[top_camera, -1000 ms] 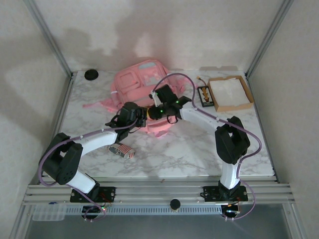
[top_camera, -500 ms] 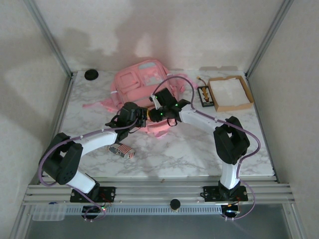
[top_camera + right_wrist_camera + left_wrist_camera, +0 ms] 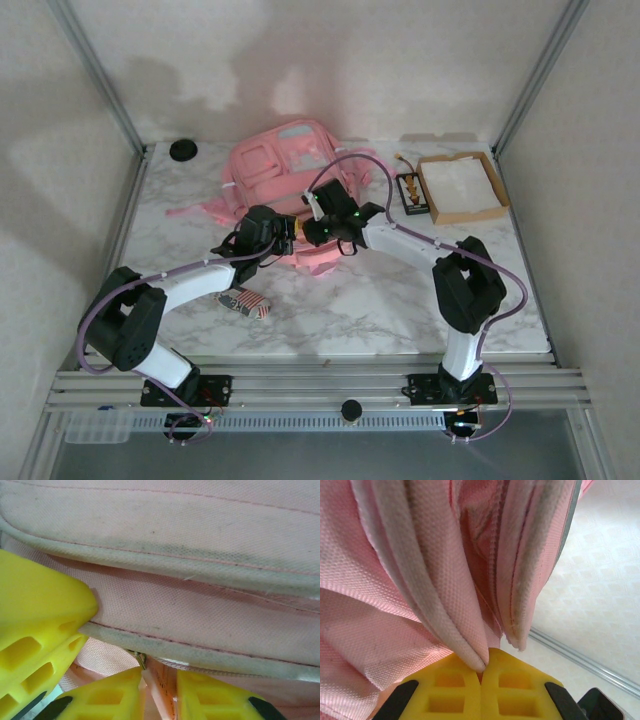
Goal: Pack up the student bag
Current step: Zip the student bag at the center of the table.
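The student bag (image 3: pixel 272 168) lies on the marble table (image 3: pixel 380 300) at about 11 o'clock from the table's middle, its pink front pockets facing up and a strap trailing toward 9 o'clock. Both arms reach in to its near edge and meet there. The left gripper (image 3: pixel 482 666) comes from 7 o'clock, and in its wrist view the yellow fingers (image 3: pixel 447 692) are pressed together with a folded edge of the pink fabric pinched between their tips. The rest of the cloth rises in ridged folds toward 12 o'clock. The right gripper (image 3: pixel 160 692) comes from 4 o'clock. Its jaws are closing to a narrow gap around the pink tab of the zip, with a small metal zip pull (image 3: pixel 140 658) just above that gap, under a grey-piped seam. On the table, a shallow cardboard box (image 3: pixel 470 216) sits at 2 o'clock with a small black packet (image 3: pixel 410 193) touching its left side. A black round disc (image 3: pixel 183 150) rests in the far corner at 10 o'clock, and a flag-patterned pouch (image 3: pixel 244 301) lies at 8 o'clock, just beside the left forearm
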